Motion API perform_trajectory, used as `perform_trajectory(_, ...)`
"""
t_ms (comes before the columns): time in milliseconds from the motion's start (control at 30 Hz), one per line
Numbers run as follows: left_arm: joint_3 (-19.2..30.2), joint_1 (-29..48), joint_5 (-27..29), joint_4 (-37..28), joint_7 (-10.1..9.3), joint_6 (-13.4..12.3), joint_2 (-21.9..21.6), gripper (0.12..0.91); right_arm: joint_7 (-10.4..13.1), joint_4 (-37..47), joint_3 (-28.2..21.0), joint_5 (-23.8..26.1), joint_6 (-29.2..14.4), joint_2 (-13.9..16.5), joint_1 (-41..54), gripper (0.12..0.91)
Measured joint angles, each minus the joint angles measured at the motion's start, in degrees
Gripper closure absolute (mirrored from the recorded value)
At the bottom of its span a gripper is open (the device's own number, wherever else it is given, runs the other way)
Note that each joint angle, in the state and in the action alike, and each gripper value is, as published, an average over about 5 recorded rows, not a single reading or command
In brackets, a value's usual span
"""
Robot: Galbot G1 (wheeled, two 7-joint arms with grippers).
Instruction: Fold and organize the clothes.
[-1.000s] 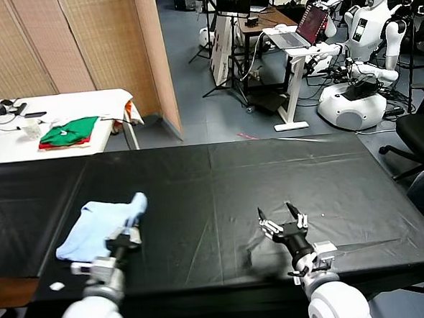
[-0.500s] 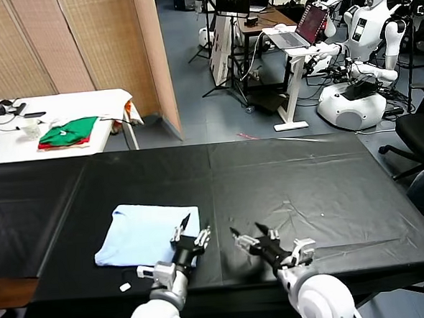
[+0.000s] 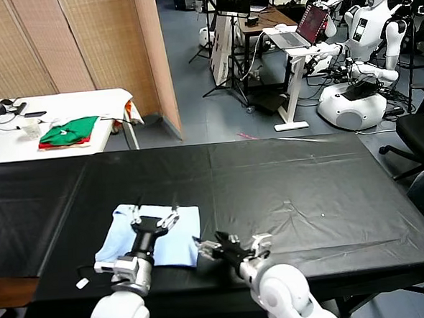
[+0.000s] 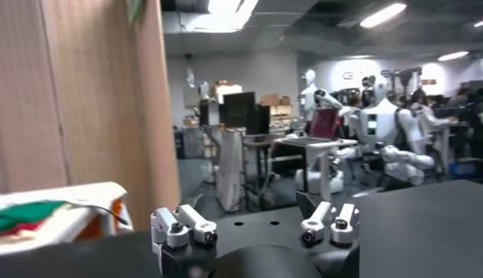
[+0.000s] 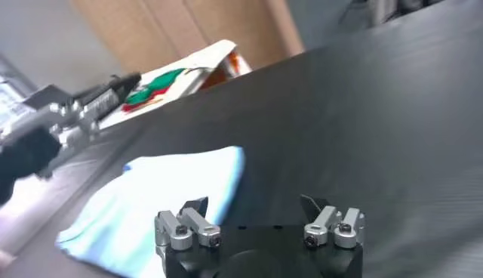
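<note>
Item: light-blue folded thin T-shirt (image 3: 155, 233), flat on black table cover (image 3: 307, 182), directly under left gripper (image 3: 155, 220), whose jaws gape, empty. Right gripper (image 3: 232, 246), also wide and empty, sits just beside the shirt's near corner. Risk: either finger snagging soft fabric, dragging folds apart. Beyond: white side table (image 3: 58, 114) with green-and-red garments (image 3: 70, 131), well apart; nothing obstructs.

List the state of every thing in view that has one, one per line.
T-shirt: folded, lying flat on the black table, not gripped.
Left gripper: open, above the T-shirt.
Right gripper: open, low beside the T-shirt's near corner.
Green-and-red garments: folded, on the white table.
Laptop: open.
</note>
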State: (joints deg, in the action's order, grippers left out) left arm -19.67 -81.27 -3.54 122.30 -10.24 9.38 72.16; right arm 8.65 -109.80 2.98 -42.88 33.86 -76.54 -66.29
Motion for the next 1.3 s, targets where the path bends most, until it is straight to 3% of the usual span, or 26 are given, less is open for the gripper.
perform_trajectory(133,-1.3,-1.5,1.7,0.7,-0.18,0.0,0.2,0.123,-0.1,2.9,-1.7,-0.1,-0.4,-1.1,2.0,0.312)
perform_trajectory(367,-3.3,-3.6,2.3,1.9,-0.48,-0.4,0.5,0.123,0.1,5.6,-2.7,0.0,-1.3,-1.8,3.3,0.760)
perform_trajectory(467,-3.9,-4.3,2.6,2.2,-0.78,-0.6,0.6,0.123,0.3,5.7,-2.2,0.1,-1.3,-1.8,3.3,0.862)
perform_trajectory(667,-5.0,-5.4,2.5,2.1,-1.38,-1.8,0.5,0.123,0.6,4.2,1.3,0.2,0.7,0.1,3.1,0.863)
perform_trajectory(1000,-5.2,-5.7,0.7,0.9,-1.76,-2.0,0.9,0.123,1.3,-0.5,10.0,-1.3,7.4,8.1,2.5,0.860)
perform_trajectory(1100,-4.9,-5.6,-1.1,0.9,-2.48,-1.8,0.7,0.123,0.9,-2.0,11.5,-1.3,8.2,10.0,1.7,0.783)
perform_trajectory(1300,-3.8,-5.3,-2.1,0.8,-3.30,-2.2,0.0,0.123,0.8,-5.3,13.8,-1.5,8.4,13.1,-0.4,0.425)
